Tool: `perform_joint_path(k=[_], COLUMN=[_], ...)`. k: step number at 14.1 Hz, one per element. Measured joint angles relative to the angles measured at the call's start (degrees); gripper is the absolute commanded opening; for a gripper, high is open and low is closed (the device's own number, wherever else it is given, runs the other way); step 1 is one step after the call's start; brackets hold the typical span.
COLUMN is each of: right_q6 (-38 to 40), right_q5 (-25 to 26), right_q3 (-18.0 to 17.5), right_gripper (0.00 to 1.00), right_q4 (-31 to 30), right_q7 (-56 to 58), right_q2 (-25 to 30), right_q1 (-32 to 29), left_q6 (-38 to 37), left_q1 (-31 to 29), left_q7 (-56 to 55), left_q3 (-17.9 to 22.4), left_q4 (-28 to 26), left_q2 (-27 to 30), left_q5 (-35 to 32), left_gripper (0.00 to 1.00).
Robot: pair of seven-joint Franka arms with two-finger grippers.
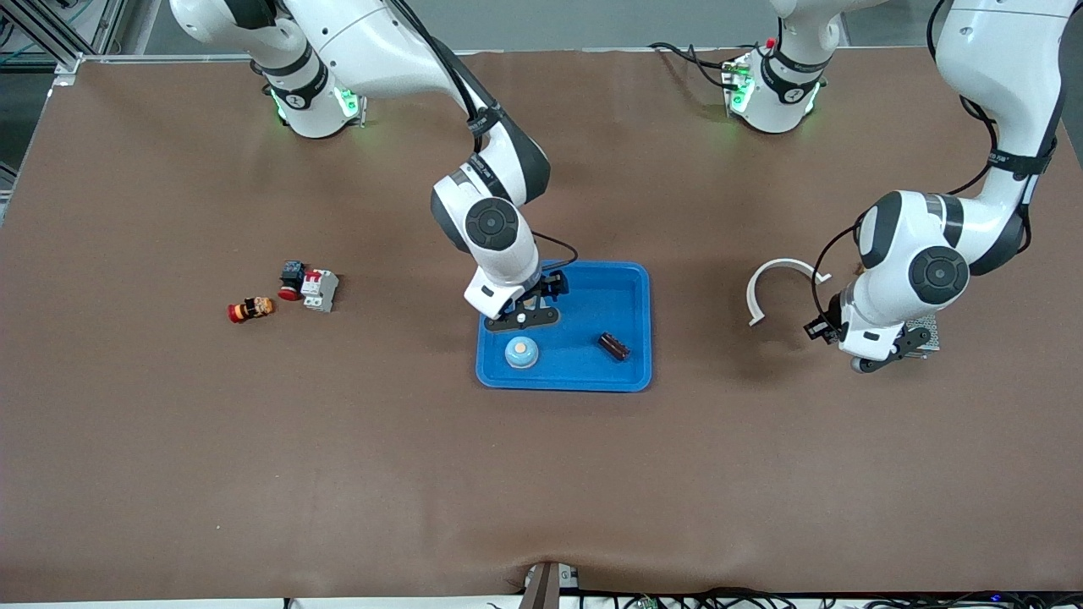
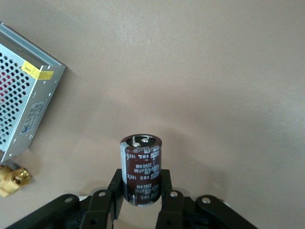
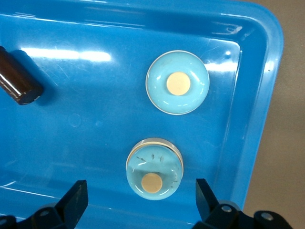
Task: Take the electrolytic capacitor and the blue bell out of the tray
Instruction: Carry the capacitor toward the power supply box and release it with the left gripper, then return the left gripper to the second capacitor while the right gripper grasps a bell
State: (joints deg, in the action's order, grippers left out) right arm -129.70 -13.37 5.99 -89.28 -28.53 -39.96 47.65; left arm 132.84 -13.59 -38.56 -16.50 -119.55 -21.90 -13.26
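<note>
Right claw (image 1: 526, 316), spread wide, hangs over the blue tray (image 1: 630, 279), its fingers either side of one blue bell (image 3: 154, 169); left claw (image 1: 884, 351) pinches an electrolytic capacitor (image 2: 141, 170) over the table (image 1: 541, 474), clear of the tray.
A second blue bell (image 3: 177, 82) sits just beside the first, and another dark capacitor (image 1: 614, 346) lies on its side in the tray toward the left arm's end. Risk: the bell is domed and glossy, so closing fingers may slip off it, or nudge the neighbouring bell. At the left arm, the held capacitor is gripped low on its body; it appears upright, though the hold is partly hidden, and it could topple or roll on release near the grey mesh box (image 2: 24, 90).
</note>
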Motion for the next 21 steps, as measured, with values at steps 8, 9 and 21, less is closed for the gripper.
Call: perform_joint_path(k=[8, 9, 21], right_q6=[-3.7, -4.0, -5.0], right_q5=[0.2, 0.5, 1.2], right_q3=[0.0, 0.0, 0.0], right_gripper=[1.00, 1.00, 1.00], right_q4=[-0.8, -0.8, -1.0], right_q7=[0.4, 0.5, 0.7], right_q2=[-2.4, -2.7, -4.1], right_q1=[0.0, 0.0, 1.2], left_q6=[4.5, 4.6, 4.0], left_q1=[-4.3, -4.7, -4.9], left_q7=[0.1, 0.1, -0.2], left_q3=[0.0, 0.0, -4.4], left_q4=[-0.8, -0.8, 1.3], left_q2=[-5.1, -5.6, -3.5], left_q5=[-3.2, -3.2, -3.2], left_gripper=[0.24, 0.36, 1.00])
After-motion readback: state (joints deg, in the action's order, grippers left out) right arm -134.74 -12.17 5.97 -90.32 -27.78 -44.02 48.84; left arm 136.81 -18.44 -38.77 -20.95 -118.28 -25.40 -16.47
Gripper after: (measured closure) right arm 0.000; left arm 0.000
